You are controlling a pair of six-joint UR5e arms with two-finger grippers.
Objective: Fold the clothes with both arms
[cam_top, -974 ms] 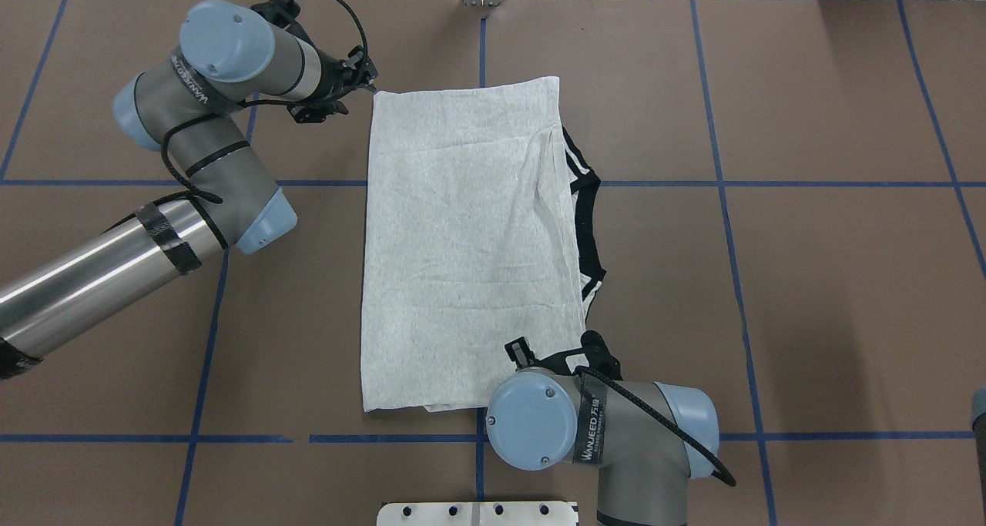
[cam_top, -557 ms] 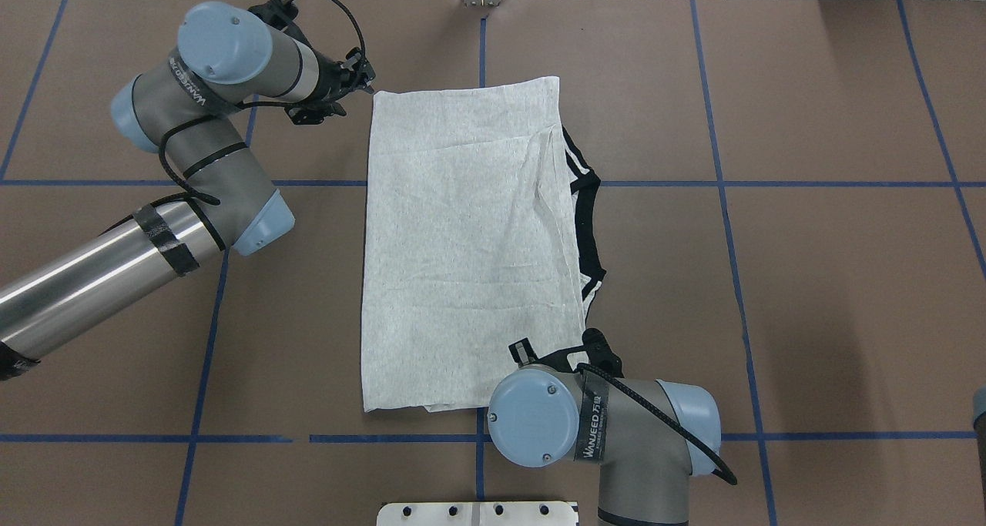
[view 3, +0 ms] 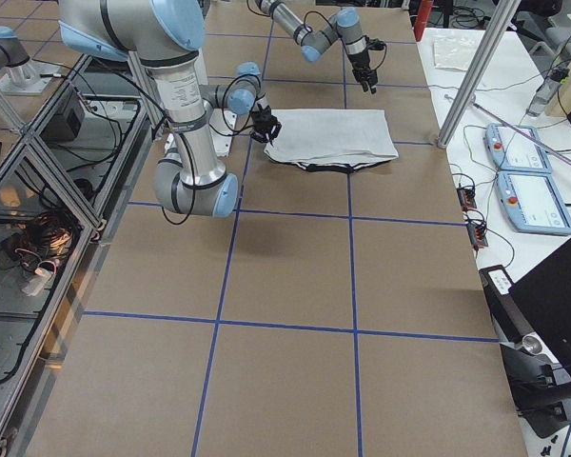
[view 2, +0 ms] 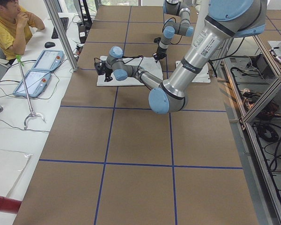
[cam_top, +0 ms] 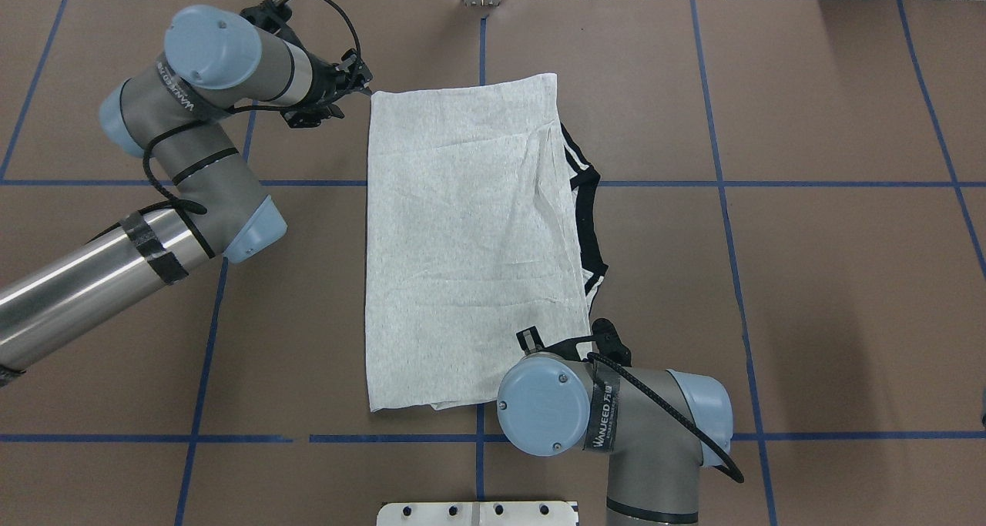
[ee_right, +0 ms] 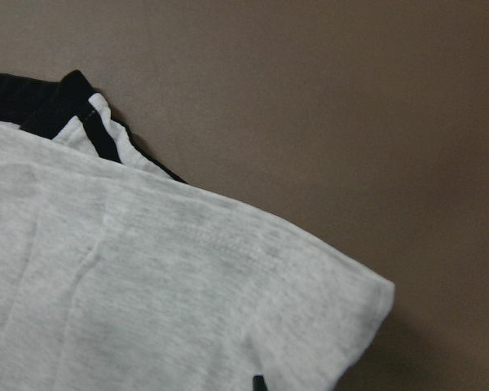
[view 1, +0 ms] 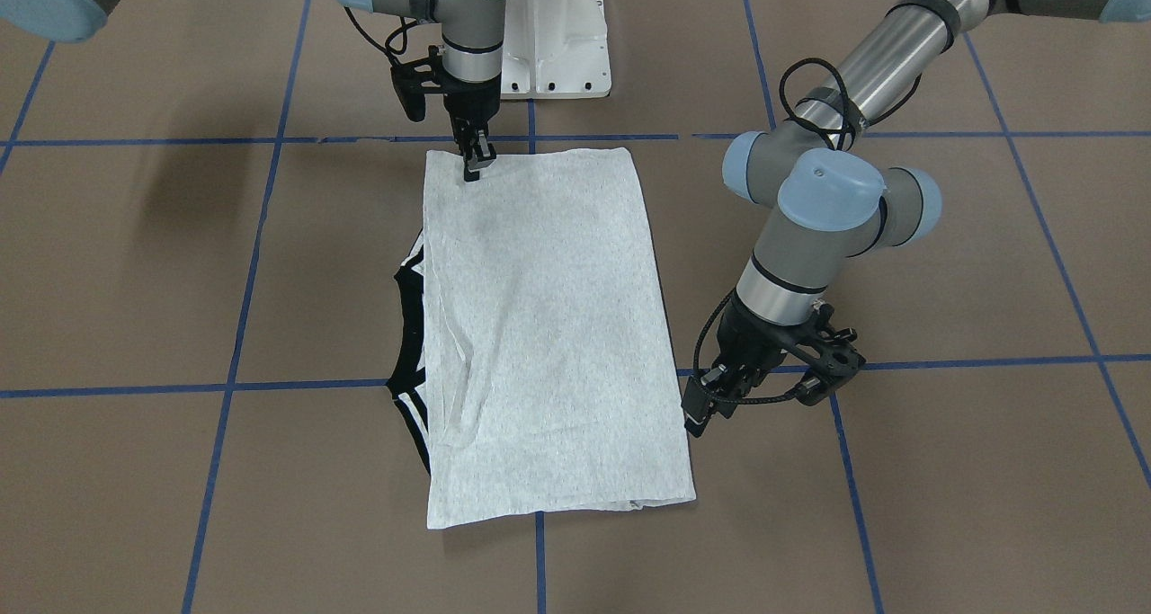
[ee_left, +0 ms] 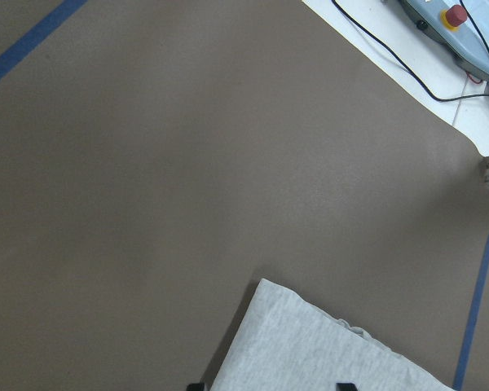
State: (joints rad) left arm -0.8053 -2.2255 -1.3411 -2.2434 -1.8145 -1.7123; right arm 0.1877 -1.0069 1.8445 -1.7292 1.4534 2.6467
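Note:
The clothes are one grey T-shirt (cam_top: pixel 462 241) folded into a long rectangle on the brown table, with black-striped trim (cam_top: pixel 589 218) poking out along one long side. My left gripper (cam_top: pixel 363 91) hovers at the shirt's far left corner. In the left wrist view its fingertips (ee_left: pixel 342 385) stand wide apart with the shirt (ee_left: pixel 310 350) between them, so it is open. My right gripper (view 1: pixel 472 166) points straight down on the shirt's corner nearest the robot base and is shut on the cloth (ee_right: pixel 147 285). In the overhead view the right arm (cam_top: pixel 555 403) hides that gripper.
The white pedestal base (view 1: pixel 557 39) stands just behind the shirt's near edge. Blue tape lines (cam_top: pixel 724 202) cross the table. A person (view 2: pixel 9 28) sits at a side desk with teach pendants (view 2: pixel 37 72) beyond the far edge. A metal post (view 3: pixel 476 67) rises there.
The right arm has slid a little rightward and away from the robot, and the shirt's near edge shifted right with it. The left arm drew back slightly to the left.

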